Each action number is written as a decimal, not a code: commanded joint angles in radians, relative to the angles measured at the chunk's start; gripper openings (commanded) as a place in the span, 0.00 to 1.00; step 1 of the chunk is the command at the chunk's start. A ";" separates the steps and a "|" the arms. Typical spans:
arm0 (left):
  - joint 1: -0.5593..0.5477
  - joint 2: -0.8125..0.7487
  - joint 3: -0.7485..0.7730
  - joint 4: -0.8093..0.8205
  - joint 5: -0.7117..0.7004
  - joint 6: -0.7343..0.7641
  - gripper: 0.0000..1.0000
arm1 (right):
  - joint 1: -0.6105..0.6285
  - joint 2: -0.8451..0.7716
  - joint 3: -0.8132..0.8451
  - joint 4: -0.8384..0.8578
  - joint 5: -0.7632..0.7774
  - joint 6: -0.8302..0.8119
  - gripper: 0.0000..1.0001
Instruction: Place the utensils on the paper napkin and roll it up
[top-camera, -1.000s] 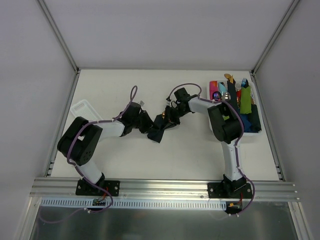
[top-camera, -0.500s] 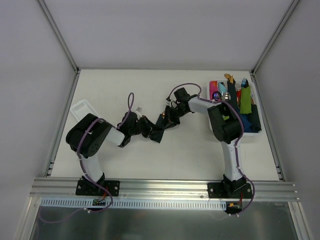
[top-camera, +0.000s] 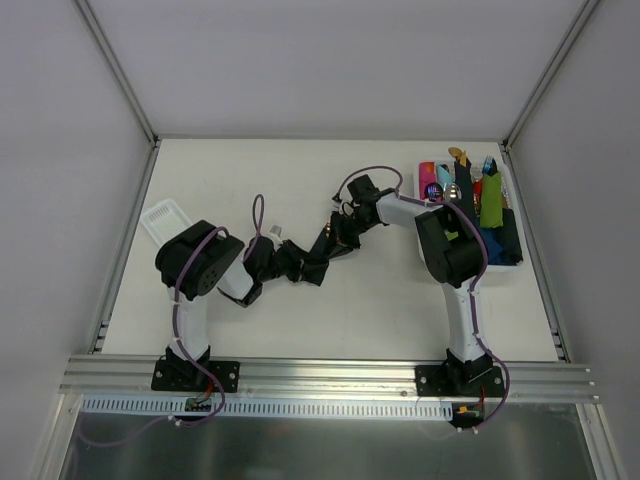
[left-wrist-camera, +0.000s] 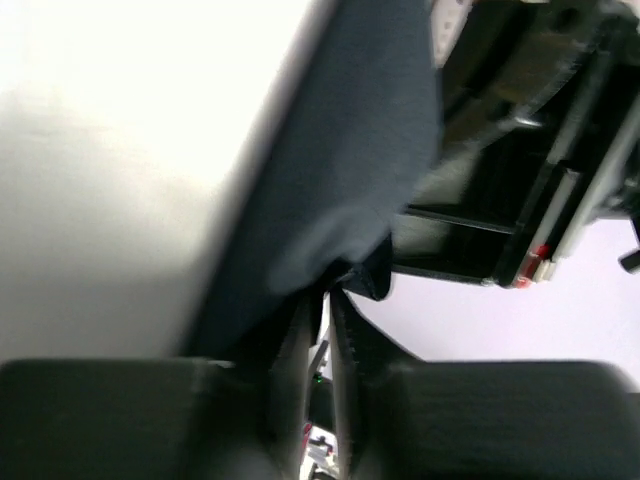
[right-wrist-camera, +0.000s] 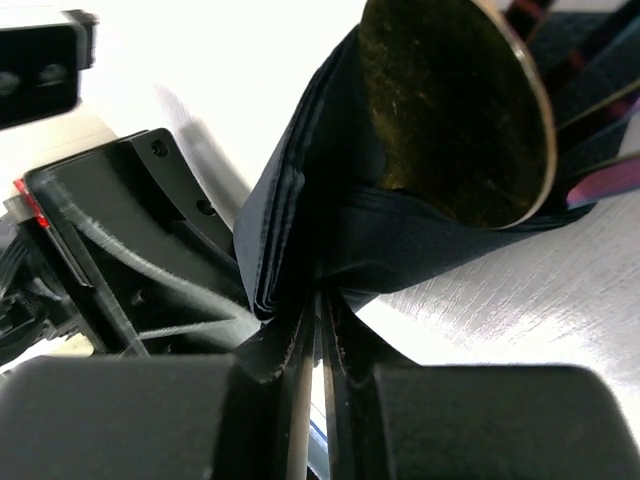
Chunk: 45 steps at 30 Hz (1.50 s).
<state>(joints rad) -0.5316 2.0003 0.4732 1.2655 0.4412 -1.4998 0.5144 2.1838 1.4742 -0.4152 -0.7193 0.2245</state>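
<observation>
The dark navy paper napkin (top-camera: 316, 262) hangs bunched between my two grippers near the table's middle. My left gripper (top-camera: 294, 264) is shut on its left edge; in the left wrist view the napkin (left-wrist-camera: 340, 180) runs up from the closed gripper (left-wrist-camera: 328, 300). My right gripper (top-camera: 336, 237) is shut on the napkin's other end. In the right wrist view the napkin (right-wrist-camera: 300, 200) is folded around the gold spoon bowl (right-wrist-camera: 450, 110), above the closed gripper (right-wrist-camera: 322, 305). Bluish-purple fork tines (right-wrist-camera: 605, 180) poke out at the right edge.
A white tray (top-camera: 512, 262) at the right holds green (top-camera: 492, 205), pink (top-camera: 428, 178) and dark rolled bundles with cutlery tips. A white ridged tray (top-camera: 165, 215) lies at the left. Grey walls enclose the table on three sides.
My left arm has swung its elbow to the right and its gripper has shifted toward the right gripper. The napkin between them is more bunched. The right arm has barely moved.
</observation>
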 joint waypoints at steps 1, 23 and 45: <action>-0.021 -0.084 -0.015 0.039 -0.035 0.096 0.16 | 0.012 0.024 0.012 -0.053 0.116 -0.033 0.09; 0.033 -0.442 0.206 -1.009 -0.248 0.676 0.52 | 0.015 0.031 0.046 -0.111 0.155 -0.059 0.08; 0.091 -0.560 0.139 -0.908 -0.248 0.690 0.07 | 0.022 0.033 0.057 -0.125 0.175 -0.070 0.06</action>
<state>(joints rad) -0.4477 1.4841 0.6178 0.2951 0.1738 -0.8433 0.5285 2.1864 1.5169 -0.4847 -0.6559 0.1993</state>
